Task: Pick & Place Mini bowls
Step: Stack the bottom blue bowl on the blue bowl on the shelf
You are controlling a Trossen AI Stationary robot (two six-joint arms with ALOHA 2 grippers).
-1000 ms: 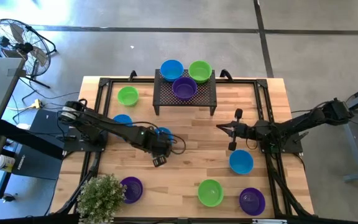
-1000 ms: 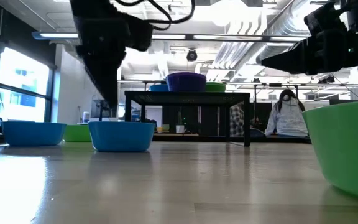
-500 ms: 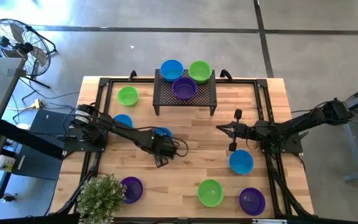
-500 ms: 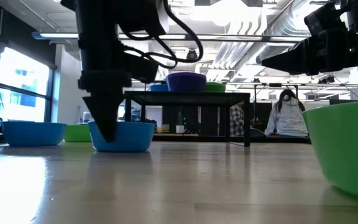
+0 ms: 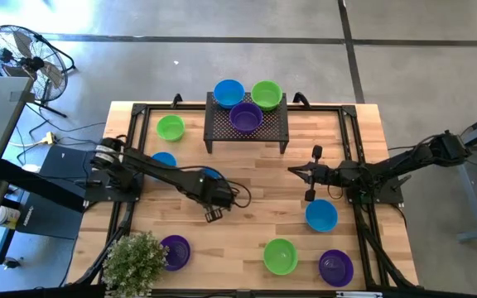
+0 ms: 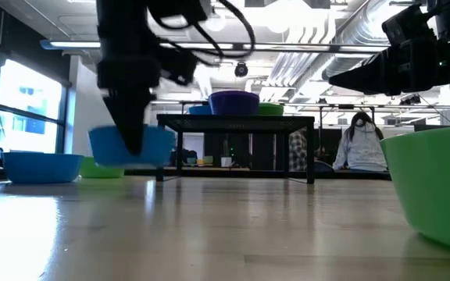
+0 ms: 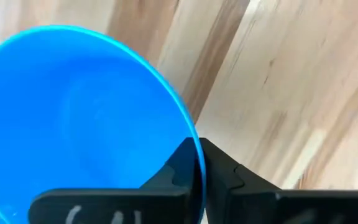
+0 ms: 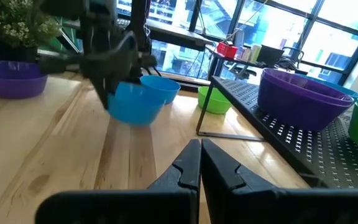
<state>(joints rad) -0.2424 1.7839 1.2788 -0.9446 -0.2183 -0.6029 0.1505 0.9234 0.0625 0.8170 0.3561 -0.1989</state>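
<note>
My left gripper [image 5: 214, 195] is shut on a blue mini bowl [image 6: 131, 146], which hangs just above the table left of centre; the bowl also shows in the left wrist view [image 7: 73, 118] and in the right wrist view [image 8: 132, 102]. My right gripper [image 5: 305, 172] waits shut and level at the table's right, touching nothing. More mini bowls sit on the wood: blue [image 5: 163, 160], green [image 5: 171, 127], blue [image 5: 321, 215], green [image 5: 280, 256] and two purple ones [image 5: 335, 266] [image 5: 175, 251]. On the black rack [image 5: 247, 132] stand a blue [image 5: 228, 93], a green [image 5: 267, 94] and a purple bowl [image 5: 246, 117]. My left gripper pinches the blue bowl's rim [image 7: 194, 155] with one finger inside the bowl and one outside. The fingers come from above, pointing steeply down. The bowl is lifted clear of the table, roughly upright, mouth up, below the gripper.
A potted plant [image 5: 135, 261] stands at the near left corner. The black rack takes up the far middle of the table. Bare wood lies in the table's centre [image 5: 255, 199]. A fan [image 5: 23, 58] stands on the floor beyond the left edge.
My left gripper has come down onto the blue bowl, taken hold of its rim and raised it. The bowl, which sat on the table, now hangs clear of the wood and a little toward the table's left edge.
</note>
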